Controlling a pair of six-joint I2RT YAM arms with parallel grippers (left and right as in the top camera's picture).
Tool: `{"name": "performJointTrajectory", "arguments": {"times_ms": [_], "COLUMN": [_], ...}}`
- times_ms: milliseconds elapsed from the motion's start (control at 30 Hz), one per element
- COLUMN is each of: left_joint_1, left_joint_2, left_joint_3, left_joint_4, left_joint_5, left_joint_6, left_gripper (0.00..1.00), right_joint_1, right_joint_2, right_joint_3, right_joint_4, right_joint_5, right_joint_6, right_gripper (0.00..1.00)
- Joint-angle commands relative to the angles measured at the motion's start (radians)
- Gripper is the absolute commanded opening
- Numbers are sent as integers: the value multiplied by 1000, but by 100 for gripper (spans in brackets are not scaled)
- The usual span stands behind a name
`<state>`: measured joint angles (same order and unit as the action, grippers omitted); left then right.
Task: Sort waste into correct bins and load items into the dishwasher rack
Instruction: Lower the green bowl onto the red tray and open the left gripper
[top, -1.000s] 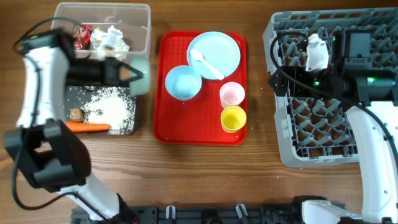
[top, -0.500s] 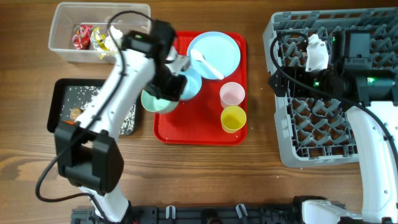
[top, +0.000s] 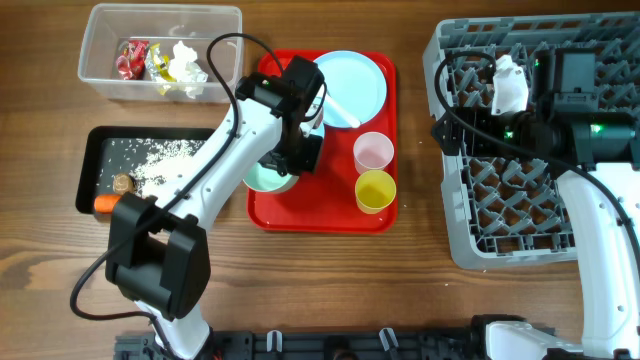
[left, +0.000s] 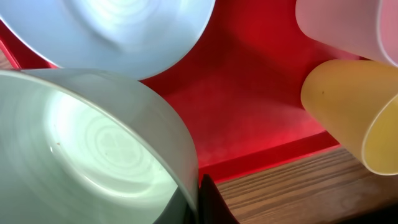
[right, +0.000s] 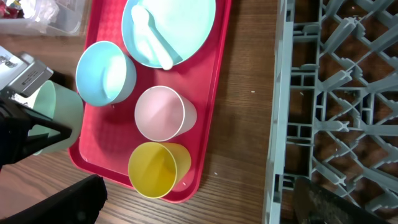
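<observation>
Swinging right from the black tray (top: 95, 160), the left gripper (top: 283, 168) now sits over the near-left corner of the red serving tray (top: 320, 212). It is clamped on the rim of a pale bowl (top: 262, 180), which is tilted, left of the pink cup (top: 373, 152) and yellow cup (top: 375, 190). The right gripper (right: 202, 200) hangs over the dishwasher rack (top: 520, 210), fingers spread apart.

No legible text, label, brand, number or sign on anything here.
</observation>
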<state>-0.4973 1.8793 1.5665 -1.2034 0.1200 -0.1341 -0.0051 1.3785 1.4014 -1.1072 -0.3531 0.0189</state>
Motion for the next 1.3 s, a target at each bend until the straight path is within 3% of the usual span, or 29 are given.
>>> {"name": "performJointTrajectory", "arguments": {"times_ms": [0, 167, 433, 567, 600, 733, 767, 1067, 1200, 1267], "left_joint_1": [-11, -64, -118, -116, -119, -131, -134, -83, 10, 67], "left_joint_2": [-14, -11, -11, -11, -11, -11, -11, -55, -161, -228], "left_joint_3": [-3, -44, -190, -221, -221, -221, -221, -142, -56, -42], "left_joint_4": [3, 40, 204, 244, 244, 247, 247, 156, 80, 69], "left_joint_5": [3, 84, -32, -43, -43, -42, -42, -39, -40, -40], "left_joint_6": [-35, -58, -220, -226, -226, -227, -226, -241, -240, -241], "left_gripper": [4, 4, 4, 5, 9, 45, 49, 49, 61, 76], "right_joint_1": [7, 7, 7, 7, 7, 7, 7, 8, 26, 60], "right_joint_2": [6, 6, 6, 6, 6, 6, 6, 6, 5, 5], "right_joint_3": [3, 3, 3, 3, 3, 3, 3, 5, 5, 5], "right_joint_4": [-2, -2, -3, -4, -4, -3, -2, 11, 64, 102], "right_joint_5": [14, 14, 14, 14, 14, 14, 14, -27, -153, -185], "right_joint_6": [8, 8, 7, 7, 8, 8, 8, 6, 8, 16], "right_gripper": [98, 98, 98, 98, 98, 98, 98, 99, 99, 99]}}
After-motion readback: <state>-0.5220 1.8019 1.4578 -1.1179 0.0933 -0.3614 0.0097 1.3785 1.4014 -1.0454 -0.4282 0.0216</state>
